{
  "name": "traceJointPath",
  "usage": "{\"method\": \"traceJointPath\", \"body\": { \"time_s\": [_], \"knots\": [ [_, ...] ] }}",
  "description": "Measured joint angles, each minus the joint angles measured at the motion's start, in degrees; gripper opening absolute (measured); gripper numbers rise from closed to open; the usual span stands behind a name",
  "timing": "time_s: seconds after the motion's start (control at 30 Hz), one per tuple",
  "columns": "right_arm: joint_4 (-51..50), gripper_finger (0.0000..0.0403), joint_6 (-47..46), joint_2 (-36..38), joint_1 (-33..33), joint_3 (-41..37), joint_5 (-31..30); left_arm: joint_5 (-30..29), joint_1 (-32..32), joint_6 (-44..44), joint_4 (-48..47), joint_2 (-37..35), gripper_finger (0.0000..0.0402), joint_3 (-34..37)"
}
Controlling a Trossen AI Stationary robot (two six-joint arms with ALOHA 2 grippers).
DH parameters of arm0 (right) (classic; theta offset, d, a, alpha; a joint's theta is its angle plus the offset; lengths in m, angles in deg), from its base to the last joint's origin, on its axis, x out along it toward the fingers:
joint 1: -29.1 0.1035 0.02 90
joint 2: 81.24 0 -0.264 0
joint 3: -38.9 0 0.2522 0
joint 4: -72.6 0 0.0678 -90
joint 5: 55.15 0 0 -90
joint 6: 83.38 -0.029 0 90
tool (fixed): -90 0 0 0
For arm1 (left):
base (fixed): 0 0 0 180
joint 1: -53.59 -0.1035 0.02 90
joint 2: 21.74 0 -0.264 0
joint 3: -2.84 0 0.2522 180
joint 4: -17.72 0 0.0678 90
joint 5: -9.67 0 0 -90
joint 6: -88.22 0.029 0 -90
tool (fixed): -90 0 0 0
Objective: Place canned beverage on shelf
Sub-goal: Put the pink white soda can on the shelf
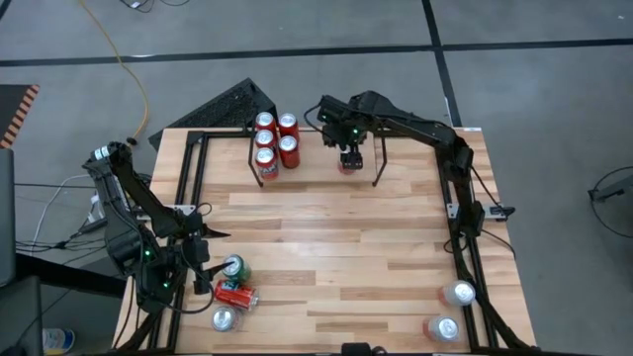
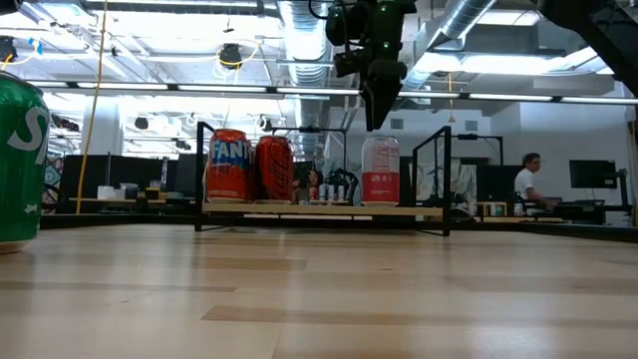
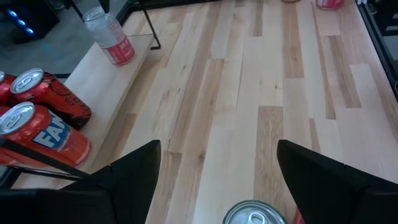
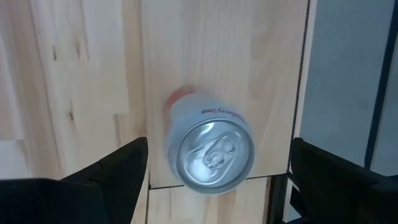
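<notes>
The shelf (image 2: 446, 179) of thin black rods stands at the table's far edge. Several red cans (image 1: 276, 143) stand at its left end, among them an orange-labelled one (image 2: 228, 166). A white-and-red can (image 4: 211, 149) stands upright on its base nearer the shelf's right end (image 2: 380, 172). My right gripper (image 2: 379, 110) hangs just above that can, pointing down and open, with a finger off to either side of the can's top and clear of it. My left gripper (image 1: 210, 259) waits open at the near left, by a green can (image 1: 234, 267).
At the near left, beside the green can, a red can (image 1: 237, 295) lies on its side and a silver-topped can (image 1: 224, 318) stands. Two more cans (image 1: 450, 311) stand at the near right. Black rails (image 1: 463, 247) edge the table. The table's middle is bare wood.
</notes>
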Motion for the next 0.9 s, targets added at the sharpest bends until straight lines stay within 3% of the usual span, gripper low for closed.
{"method": "traceJointPath", "body": {
  "time_s": [0.53,0.9],
  "knots": [
    [0.8,0.0365,-0.5,-0.1,-1.0,-6.6,-0.5,0.2,0.0,-0.1,0.0,0.0,0.0306,0.0],
    [5.7,0.0351,-10.2,0.0,-0.8,-6.9,-0.7,-0.1,0.0,-0.1,0.0,0.0,0.0306,0.0]
  ]
}}
